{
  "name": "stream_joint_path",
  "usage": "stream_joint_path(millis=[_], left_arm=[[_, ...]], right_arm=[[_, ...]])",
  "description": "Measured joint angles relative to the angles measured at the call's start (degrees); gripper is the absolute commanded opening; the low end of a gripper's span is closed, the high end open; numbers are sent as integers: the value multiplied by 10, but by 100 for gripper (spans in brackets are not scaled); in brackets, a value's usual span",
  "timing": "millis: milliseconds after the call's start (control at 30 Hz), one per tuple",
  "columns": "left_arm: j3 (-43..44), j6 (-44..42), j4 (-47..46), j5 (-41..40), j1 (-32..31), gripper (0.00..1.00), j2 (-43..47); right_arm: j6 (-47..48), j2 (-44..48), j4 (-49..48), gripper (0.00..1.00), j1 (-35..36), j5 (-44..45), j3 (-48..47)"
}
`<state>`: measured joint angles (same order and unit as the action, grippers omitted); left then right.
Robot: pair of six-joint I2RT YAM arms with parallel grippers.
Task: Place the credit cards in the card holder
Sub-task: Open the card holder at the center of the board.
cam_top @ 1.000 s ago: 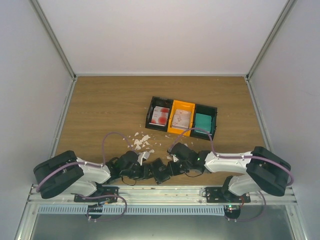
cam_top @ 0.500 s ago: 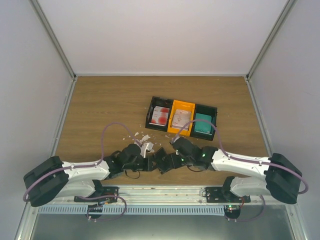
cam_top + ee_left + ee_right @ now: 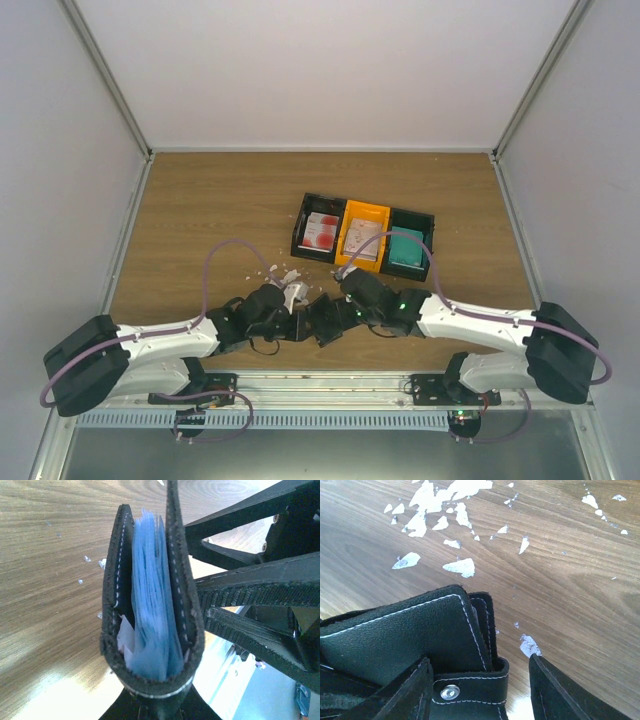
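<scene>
My left gripper (image 3: 297, 323) is shut on the card holder (image 3: 322, 318), a black stitched case held just in front of the arm bases. In the left wrist view the card holder (image 3: 150, 605) stands edge-on, slightly parted, its pale blue inside showing, and my left gripper (image 3: 155, 709) clamps its folded bottom. My right gripper (image 3: 480, 680) is open, its fingers (image 3: 412, 692) on either side of the holder's snap strap (image 3: 470, 690). The credit cards lie in three bins: red-and-white (image 3: 322, 231), pinkish-grey (image 3: 364, 238) and teal (image 3: 406, 247).
A row of bins, black (image 3: 303, 225), orange (image 3: 365, 210) and black (image 3: 430, 232), stands mid-table just beyond the grippers. Small white scraps (image 3: 283, 279) are scattered on the wood near the left gripper, and more white scraps (image 3: 432, 500) show in the right wrist view.
Both arms have stretched forward, carrying the card holder away from the bases. My right gripper has opened and my left has tightened on the holder.
</scene>
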<state>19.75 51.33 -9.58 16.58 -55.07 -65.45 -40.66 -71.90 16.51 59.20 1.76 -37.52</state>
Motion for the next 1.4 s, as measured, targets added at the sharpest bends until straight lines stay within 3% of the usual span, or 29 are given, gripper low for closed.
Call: stream_joint_path(millis=[133,333,400,600,800,1133,1400], left_arm=[[1,0,8,-6,1,0,1],[3,-2,18,-14,8,0,2],[6,-4,18,-14,10,0,2],[9,-6,18,-14,12,0,2],[9,-10,17,-10,14,0,2],[9,-10,22,-11,15,0,1],[11,-12,26,-21,17,0,1]], right_arm=[[-9,-2,4,37,1,12,0],[-24,-2,32,26,-1,42,2],[-26,-3,35,29,-1,46,2],[-21,-1,26,54,-1,33,2],[-3,22,-19,57,-1,-4,2],[-14,-16,-16,33,1,-12,2],[-50,-28,8,21,7,15,-18]])
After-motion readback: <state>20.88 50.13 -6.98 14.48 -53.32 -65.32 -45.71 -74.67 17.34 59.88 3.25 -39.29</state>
